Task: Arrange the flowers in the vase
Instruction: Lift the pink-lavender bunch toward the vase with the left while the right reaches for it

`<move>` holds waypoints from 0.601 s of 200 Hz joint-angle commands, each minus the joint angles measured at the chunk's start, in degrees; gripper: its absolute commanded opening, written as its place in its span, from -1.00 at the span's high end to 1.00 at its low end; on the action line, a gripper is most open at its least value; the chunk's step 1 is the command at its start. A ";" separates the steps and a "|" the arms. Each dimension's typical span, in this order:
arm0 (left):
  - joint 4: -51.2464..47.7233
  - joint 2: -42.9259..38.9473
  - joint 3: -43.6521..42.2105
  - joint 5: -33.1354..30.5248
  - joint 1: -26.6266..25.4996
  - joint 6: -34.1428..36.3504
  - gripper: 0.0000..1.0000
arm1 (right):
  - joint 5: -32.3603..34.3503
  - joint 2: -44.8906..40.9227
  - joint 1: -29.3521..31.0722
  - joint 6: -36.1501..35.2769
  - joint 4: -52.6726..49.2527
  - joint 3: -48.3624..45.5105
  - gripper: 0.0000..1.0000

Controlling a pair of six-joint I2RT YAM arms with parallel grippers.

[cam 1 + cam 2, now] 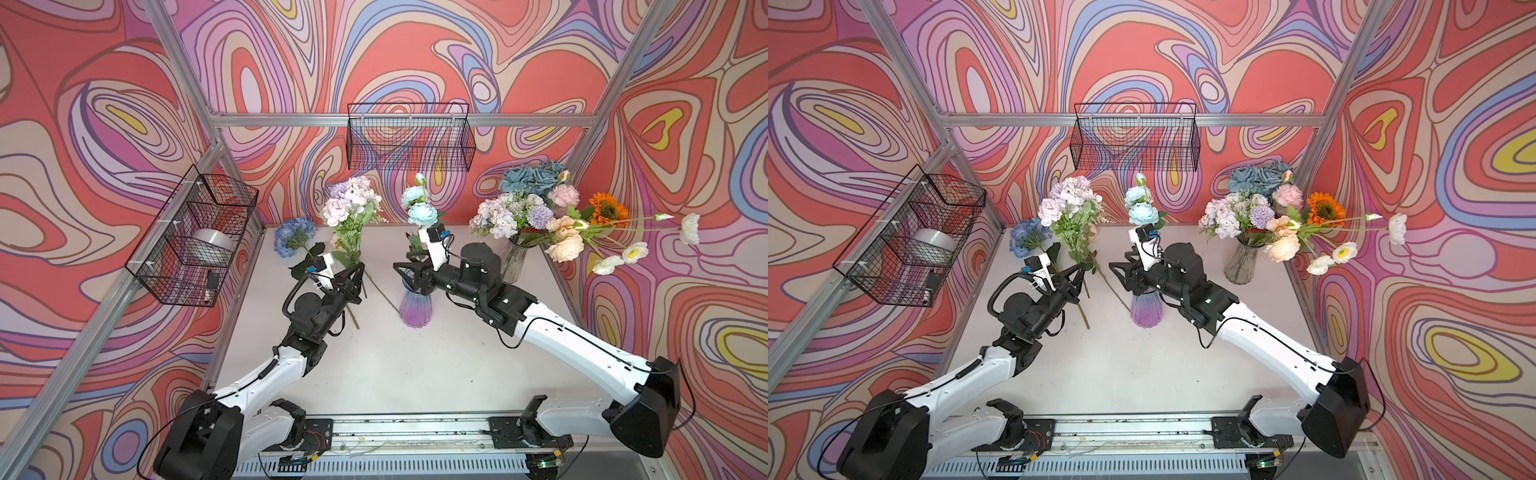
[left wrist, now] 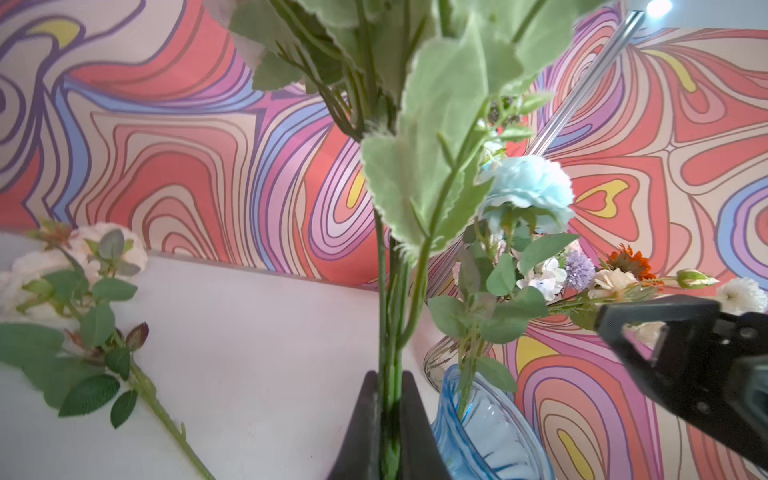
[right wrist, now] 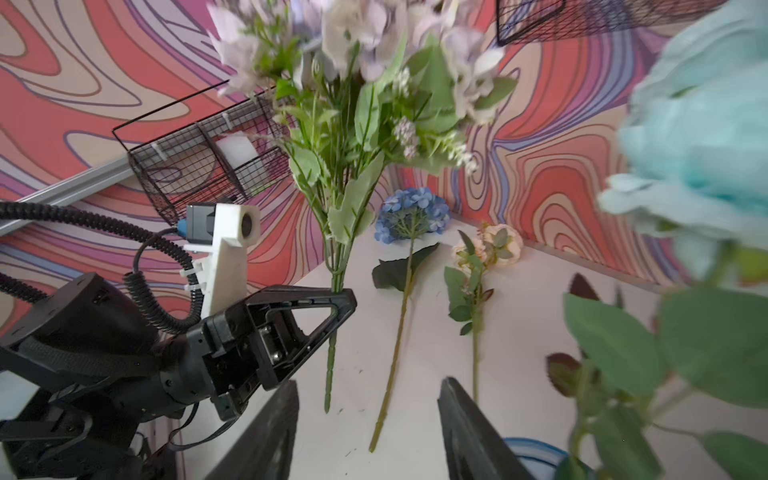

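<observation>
A white surface [image 1: 415,365] floors a booth whose walls [image 1: 415,50] carry red, lilac and blue swirls, braced by aluminium rails [image 1: 291,120]. In both top views one wire basket [image 1: 409,137] hangs at upper centre on the back wall. A second basket [image 1: 195,237] hangs at middle left. The front half of the surface lies bare, and everything crowds the back half.

At centre the purple vase [image 1: 413,307] stands upright with a pale blue spray [image 1: 419,203] in it. The right pincer [image 1: 402,274] hangs close above the vase, jaws apart with nothing between them. Just left of it, the left pincer [image 1: 360,270] is clamped on the stems of a lilac spray [image 1: 353,199], which it holds upright. Only a narrow gap parts the two pincers.

Toward the upper left of the surface a blue hydrangea [image 1: 295,235] lies flat. The right wrist view shows a cream rose [image 3: 490,249] lying beside it, both stems pointing toward the front.

At the right, near the surface's edge, a clear vase [image 1: 513,259] holds a full bouquet [image 1: 536,208]. Its white blooms [image 1: 623,253] lean out past the edge toward the right wall. The right arm fills the room between the two vases.
</observation>
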 commanded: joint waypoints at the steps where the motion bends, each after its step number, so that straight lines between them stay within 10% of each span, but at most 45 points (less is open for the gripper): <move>1: -3.97 -2.80 3.85 -0.19 -2.50 7.41 1.00 | -4.64 3.04 1.21 1.36 2.49 2.54 -0.23; 52: -5.07 -2.90 6.52 2.17 -6.57 11.28 1.00 | -7.77 5.48 1.29 4.45 8.01 3.12 -0.34; 120: -5.22 -1.31 7.87 5.90 -9.62 14.14 1.00 | -5.25 4.14 1.27 6.18 10.30 1.39 0.01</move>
